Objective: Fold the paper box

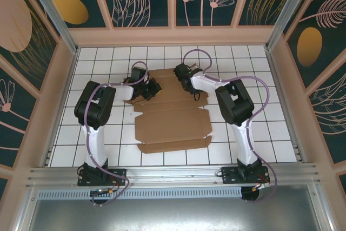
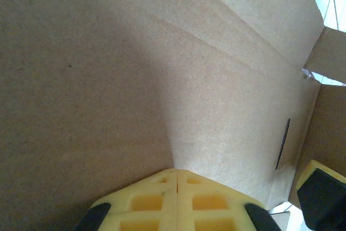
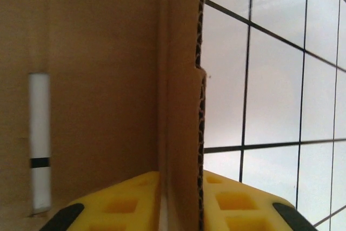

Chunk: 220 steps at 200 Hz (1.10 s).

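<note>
- Nearest the arm bases, the box (image 1: pixel 173 125) lies as an open sheet on the tiled table (image 1: pixel 259 133). Its near strip and wide middle panel are flat, with no walls up here.
- My read is that the job is at an early stage. Creases show, but nothing looks tucked or locked, so most of the folding is left.
- At mid-sheet, the side notches and tabs lie flat on the tiles with no gripper on them.
- At the far end both arms are in play. The right gripper (image 1: pixel 186 82) is opening around a flap (image 3: pixel 181 79) that stands upright. One yellow finger sits on each side, and the corrugated edge runs up from between them.
- The left gripper (image 1: pixel 153 89) has its fingers pressed together with nothing visible between them. It is right over the brown board on the far left, but I cannot tell whether it is touching.
- A slit (image 3: pixel 39 139) sits beside the raised flap, probably meant to take a tab.
- For room, bare tiles run along both sides of the sheet and on past it to the back wall (image 1: pixel 173 36).
- The two grippers are near each other over the far strip, and that looks like the tight spot.
</note>
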Available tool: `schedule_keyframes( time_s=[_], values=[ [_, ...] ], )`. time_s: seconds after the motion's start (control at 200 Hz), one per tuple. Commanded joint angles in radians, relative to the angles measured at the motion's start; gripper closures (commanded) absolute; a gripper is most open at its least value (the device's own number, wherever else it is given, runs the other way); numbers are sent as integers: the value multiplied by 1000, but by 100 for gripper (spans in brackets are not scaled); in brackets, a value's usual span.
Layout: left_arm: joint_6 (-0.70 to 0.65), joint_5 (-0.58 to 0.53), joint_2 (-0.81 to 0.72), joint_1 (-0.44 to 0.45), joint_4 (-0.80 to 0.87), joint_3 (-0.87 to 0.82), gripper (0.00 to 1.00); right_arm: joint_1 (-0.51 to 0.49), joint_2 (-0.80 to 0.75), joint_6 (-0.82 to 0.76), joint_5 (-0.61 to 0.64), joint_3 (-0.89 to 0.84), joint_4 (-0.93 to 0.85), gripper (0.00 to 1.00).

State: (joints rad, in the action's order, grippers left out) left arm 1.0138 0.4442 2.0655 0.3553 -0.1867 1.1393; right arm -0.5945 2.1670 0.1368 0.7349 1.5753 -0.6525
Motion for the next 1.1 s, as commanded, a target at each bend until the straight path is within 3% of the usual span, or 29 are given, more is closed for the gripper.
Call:
schedule_keyframes(
  time_s=[0.0, 0.07, 0.14, 0.205, 0.275, 0.33, 0.606, 0.946, 1.096],
  values=[
    [-33, -48, 36, -1, 96, -10, 100, 42, -193, 48, -98, -73, 86, 66],
    [-34, -45, 36, -1, 95, -9, 100, 92, -326, 85, -276, -169, 171, 61],
    [-35, -46, 36, -1, 95, -9, 100, 134, -474, 124, -469, -287, 275, 45],
    [-38, -47, 35, 0, 95, -10, 100, 164, -580, 153, -630, -406, 370, 43],
    [-39, -44, 36, -2, 95, -10, 100, 175, -658, 185, -748, -519, 441, 33],
    [-40, -43, 38, -1, 93, -9, 100, 183, -682, 211, -815, -581, 463, 31],
    [-43, -41, 39, -1, 93, -6, 100, 218, -640, 293, -894, -758, 590, 29],
    [-40, -47, 39, -1, 96, -12, 100, 228, -497, 336, -1008, -747, 658, 29],
    [-38, -47, 38, -1, 96, -12, 100, 215, -528, 351, -1021, -752, 673, 34]
  ],
)
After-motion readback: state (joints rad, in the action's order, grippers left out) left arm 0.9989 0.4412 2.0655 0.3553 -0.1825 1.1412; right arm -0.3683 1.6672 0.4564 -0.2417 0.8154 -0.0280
